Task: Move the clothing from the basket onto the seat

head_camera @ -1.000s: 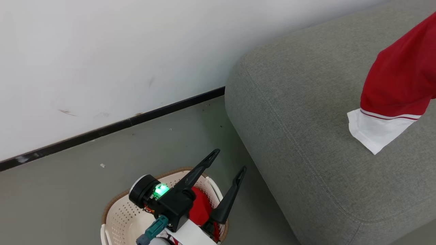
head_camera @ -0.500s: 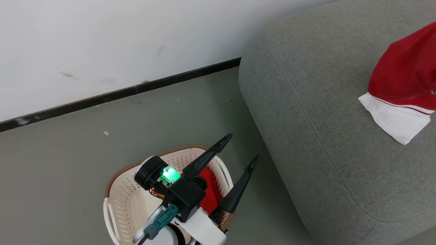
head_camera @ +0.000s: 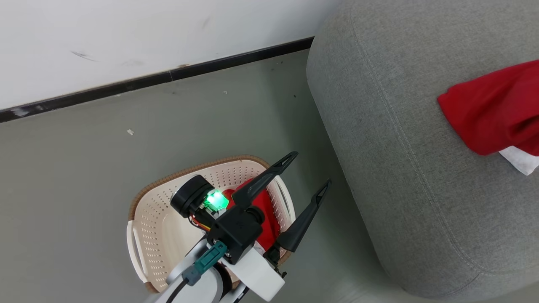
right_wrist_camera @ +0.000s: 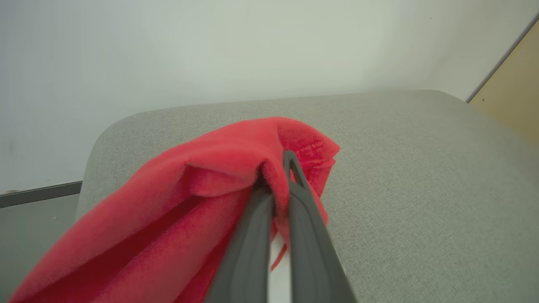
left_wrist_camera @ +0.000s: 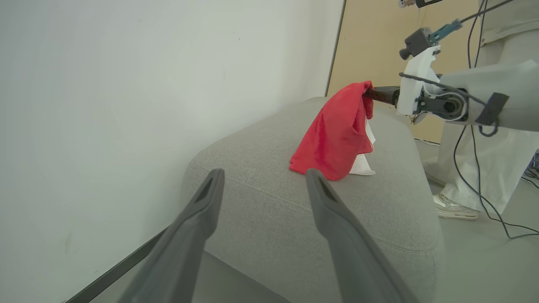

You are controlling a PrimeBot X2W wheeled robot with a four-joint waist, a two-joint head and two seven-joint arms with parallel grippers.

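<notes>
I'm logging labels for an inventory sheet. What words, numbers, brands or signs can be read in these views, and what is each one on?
No text can be read in any view.
The basket shows only bare perforated plastic.
The red clothing, grey seat and wall show no print.
The green lamp on the left wrist is a plain light, not a sign.

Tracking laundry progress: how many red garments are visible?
2: one soft red fabric garment on the grey upholstered seat, pinched by the right hand; another in the cream perforated plastic basket. More may hide underneath.
</notes>
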